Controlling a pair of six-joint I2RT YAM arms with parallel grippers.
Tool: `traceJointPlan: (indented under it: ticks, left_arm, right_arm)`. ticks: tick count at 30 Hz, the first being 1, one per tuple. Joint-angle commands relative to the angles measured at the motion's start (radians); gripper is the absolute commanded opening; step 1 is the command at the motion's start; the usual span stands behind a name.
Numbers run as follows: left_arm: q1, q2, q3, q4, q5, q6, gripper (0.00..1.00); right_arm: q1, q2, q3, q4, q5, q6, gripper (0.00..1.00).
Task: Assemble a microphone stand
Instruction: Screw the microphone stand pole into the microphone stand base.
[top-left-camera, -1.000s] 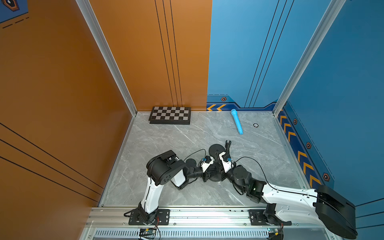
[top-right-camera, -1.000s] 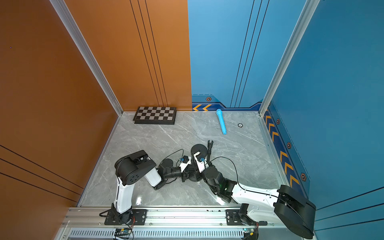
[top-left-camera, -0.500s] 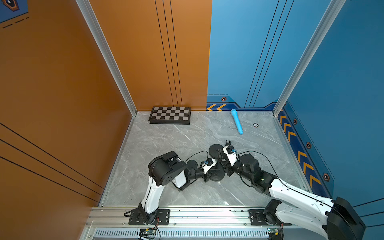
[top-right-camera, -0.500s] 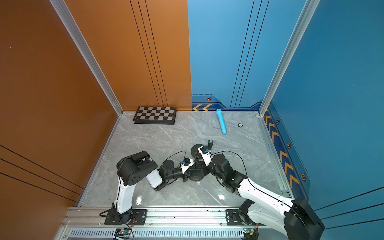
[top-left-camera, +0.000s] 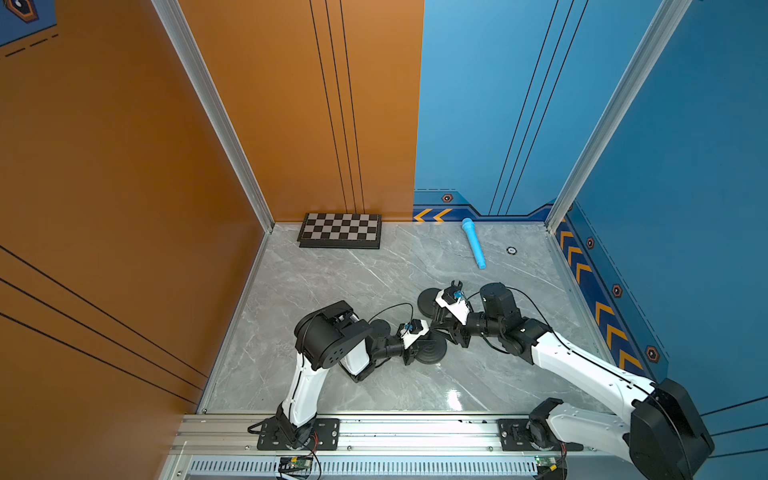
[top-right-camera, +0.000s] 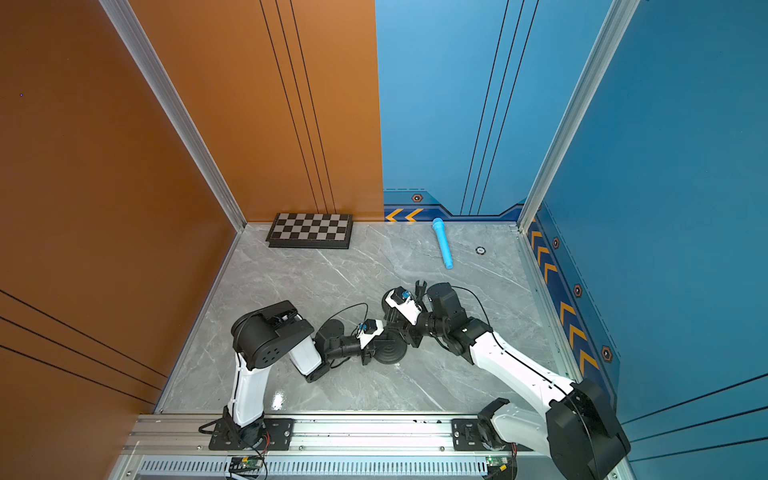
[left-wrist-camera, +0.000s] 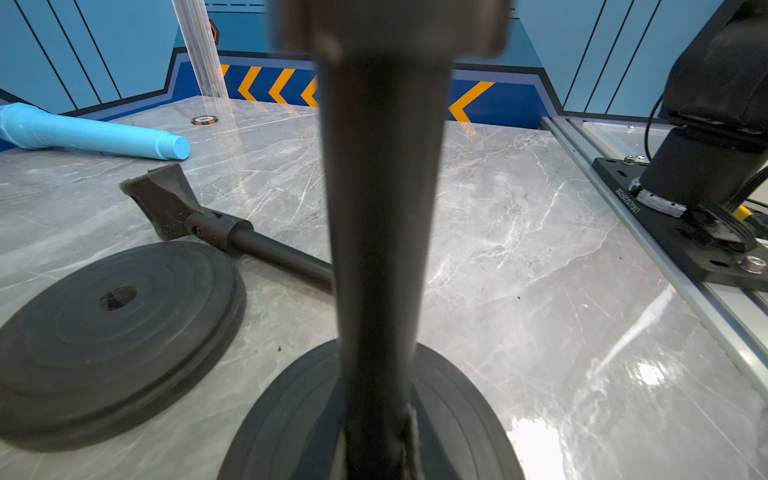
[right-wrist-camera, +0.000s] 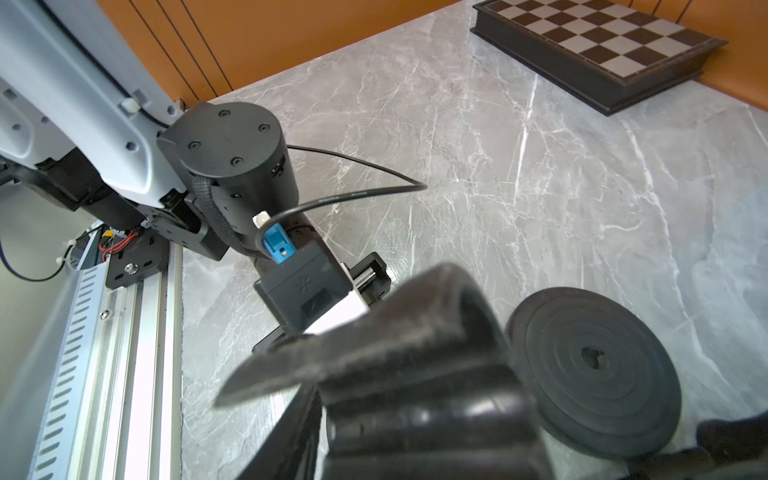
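Orange walls (top-left-camera: 124, 166) and blue walls (top-left-camera: 478, 104) box in a grey marble bench (top-left-camera: 332, 291), chessboard (top-left-camera: 340, 230) and blue microphone (top-left-camera: 473, 243) along its back edge, where the left gripper (top-left-camera: 420, 345) clamps a black pole (left-wrist-camera: 382, 208) upright in a round base (top-left-camera: 432, 356) near mid-bench, and the right gripper (top-left-camera: 438, 326) cannot be judged open or closed.

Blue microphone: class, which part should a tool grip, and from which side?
The blue microphone lies flat on the table, nothing touching it, wider head toward the back wall. Grip the straight handle mid-length from above, jaws across its width.
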Motion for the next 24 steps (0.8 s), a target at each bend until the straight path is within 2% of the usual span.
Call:
traceJointPlan:
  ticks: [1,3,6,8,10,13,16,21,23,24]
  left_arm:
    - [0.007,0.021,-0.023,-0.070,0.044,0.033,0.00]
    - [0.010,0.017,-0.021,-0.070,0.023,0.009,0.00]
    - [0.013,-0.010,-0.012,-0.071,-0.016,-0.063,0.17]
    - [0.008,-0.045,-0.015,-0.071,-0.034,-0.088,0.25]
    - [0.004,-0.081,-0.021,-0.070,-0.043,-0.102,0.26]
    - [0.004,-0.122,-0.027,-0.071,-0.064,-0.113,0.27]
    - [-0.003,-0.141,-0.022,-0.069,-0.068,-0.120,0.29]
    - [-0.020,-0.136,0.005,-0.071,-0.072,-0.108,0.28]
    - [-0.021,-0.122,0.019,-0.071,-0.057,-0.088,0.21]
    - [-0.020,-0.115,0.024,-0.070,-0.047,-0.078,0.13]
  right_arm:
    - [0.036,0.002,0.031,0.029,0.046,0.003,0.26]
    - [0.083,-0.007,0.031,0.015,0.172,0.009,0.15]
    - [0.213,-0.022,0.001,0.032,0.483,0.089,0.00]
    - [0.287,-0.037,-0.050,0.100,0.704,0.209,0.00]
    - [0.361,-0.042,-0.111,0.176,0.903,0.347,0.00]
    - [0.443,-0.013,-0.130,0.178,1.082,0.450,0.00]
    - [0.484,0.044,-0.111,0.165,1.134,0.492,0.00]
    - [0.492,0.095,-0.128,0.242,1.080,0.561,0.00]
    - [0.491,0.097,-0.121,0.240,1.061,0.558,0.00]
    - [0.486,0.092,-0.117,0.236,1.037,0.548,0.00]
